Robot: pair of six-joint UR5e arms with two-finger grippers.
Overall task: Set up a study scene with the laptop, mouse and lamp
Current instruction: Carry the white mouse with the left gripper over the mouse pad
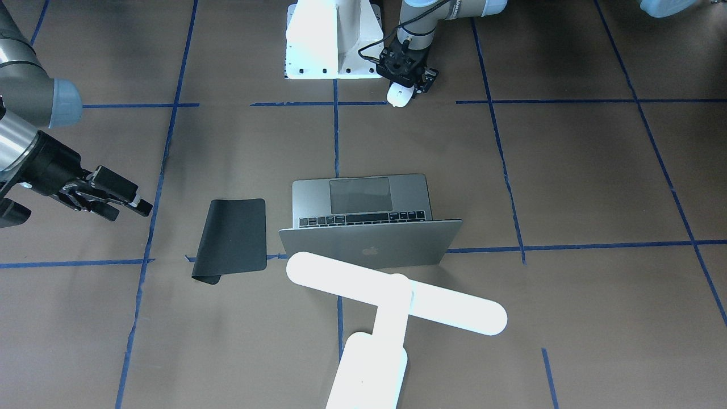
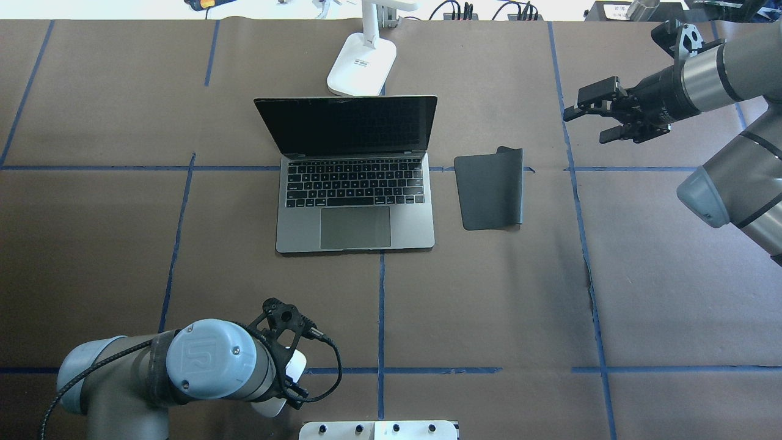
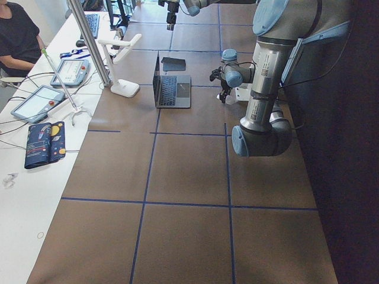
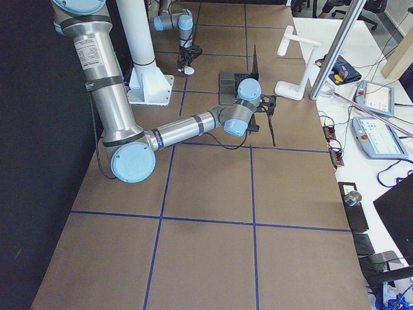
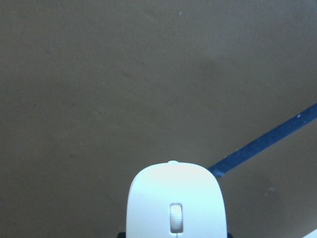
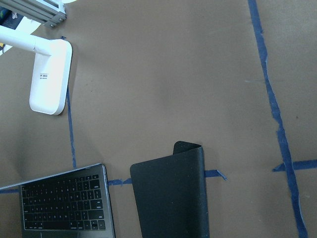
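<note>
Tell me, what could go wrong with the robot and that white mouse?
The mouse is smooth and rounded, so it might slip when the left gripper lifts it. The black mat has a curled-up corner, so a mouse set there could sit crooked. If it is carried across to the mat, it might also bump the open laptop.

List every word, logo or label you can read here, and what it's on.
Apple logo, no lettering: on the laptop lid.
"UR": on the left arm joint cap.
Key legends on the laptop keyboard: too small to read.
Sticker on the lamp base: too small to read.
Printed band on the right arm: too blurred to read.
</note>
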